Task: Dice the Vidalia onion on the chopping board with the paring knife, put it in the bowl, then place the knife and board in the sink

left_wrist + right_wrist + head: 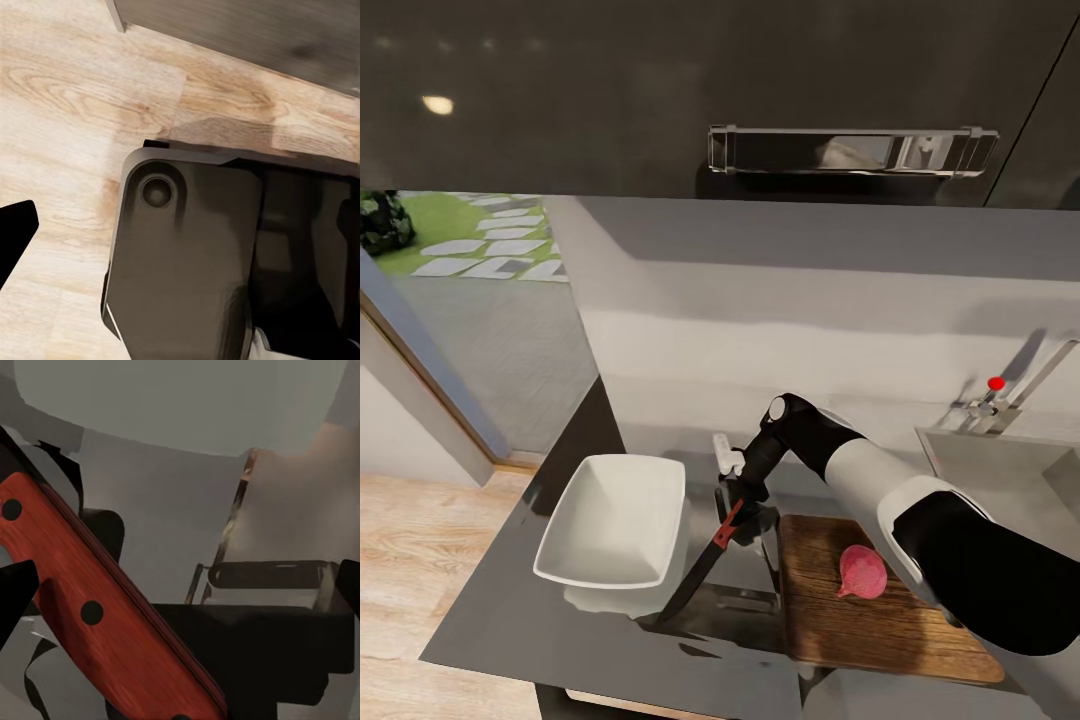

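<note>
The pinkish-red Vidalia onion (863, 572) rests on the dark brown chopping board (880, 625) on the grey countertop (500, 610). Left of the board lies the paring knife (705, 560), red handle (97, 615) toward the wall, dark blade pointing at the counter's front edge. My right gripper (745, 512) (180, 592) hangs over the handle, fingers spread wide on either side of it, not closed. The white square bowl (615, 520) stands just left of the knife. The sink (1000, 465) with its tap (1045, 372) and red knob (995, 383) is at the far right. My left gripper (180, 232) is open over the floor.
A dark wall cabinet with a chrome handle (850, 150) hangs overhead. A small white piece is part of my right wrist. Left of the counter is wooden floor (400, 560) and a doorway to outdoors. The robot's dark base (195, 255) is below my left gripper.
</note>
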Robot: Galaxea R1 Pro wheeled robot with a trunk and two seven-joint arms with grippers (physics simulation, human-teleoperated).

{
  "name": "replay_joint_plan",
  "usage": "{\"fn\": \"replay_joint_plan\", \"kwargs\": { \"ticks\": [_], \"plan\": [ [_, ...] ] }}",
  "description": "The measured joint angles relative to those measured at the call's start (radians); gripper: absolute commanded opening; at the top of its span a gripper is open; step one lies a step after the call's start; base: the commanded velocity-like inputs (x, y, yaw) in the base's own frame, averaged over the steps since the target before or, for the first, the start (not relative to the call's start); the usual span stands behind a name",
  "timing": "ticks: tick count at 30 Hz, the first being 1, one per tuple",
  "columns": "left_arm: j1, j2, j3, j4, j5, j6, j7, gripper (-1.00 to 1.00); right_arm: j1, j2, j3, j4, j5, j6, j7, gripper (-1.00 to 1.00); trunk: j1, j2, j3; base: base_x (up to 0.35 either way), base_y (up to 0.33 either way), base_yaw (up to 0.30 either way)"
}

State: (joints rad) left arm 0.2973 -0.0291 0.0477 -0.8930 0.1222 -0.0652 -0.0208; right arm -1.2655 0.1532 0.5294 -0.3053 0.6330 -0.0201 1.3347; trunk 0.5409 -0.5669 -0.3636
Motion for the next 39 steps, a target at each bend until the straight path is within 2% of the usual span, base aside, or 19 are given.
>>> {"fn": "replay_joint_plan", "kwargs": {
  "ticks": [17, 28, 39],
  "plan": [
    [0.000, 0.000, 0.000, 0.001, 0.000, 0.000, 0.000, 1.00, 0.006, 0.000, 0.000, -0.009, 0.006, 0.003, -0.004, 1.00, 0.000, 0.000, 0.003, 0.000, 0.000, 0.000],
    [0.000, -0.001, 0.000, 0.000, 0.000, 0.000, 0.000, 1.00, 0.009, 0.000, 0.003, 0.007, 0.006, 0.006, -0.047, 1.00, 0.000, 0.000, 0.018, 0.000, 0.000, 0.000],
    [0.000, -0.001, 0.000, 0.000, 0.000, 0.000, 0.000, 1.00, 0.010, 0.000, 0.016, 0.007, 0.010, 0.009, -0.054, 1.00, 0.000, 0.001, 0.035, 0.000, 0.000, 0.000]
  ]
}}
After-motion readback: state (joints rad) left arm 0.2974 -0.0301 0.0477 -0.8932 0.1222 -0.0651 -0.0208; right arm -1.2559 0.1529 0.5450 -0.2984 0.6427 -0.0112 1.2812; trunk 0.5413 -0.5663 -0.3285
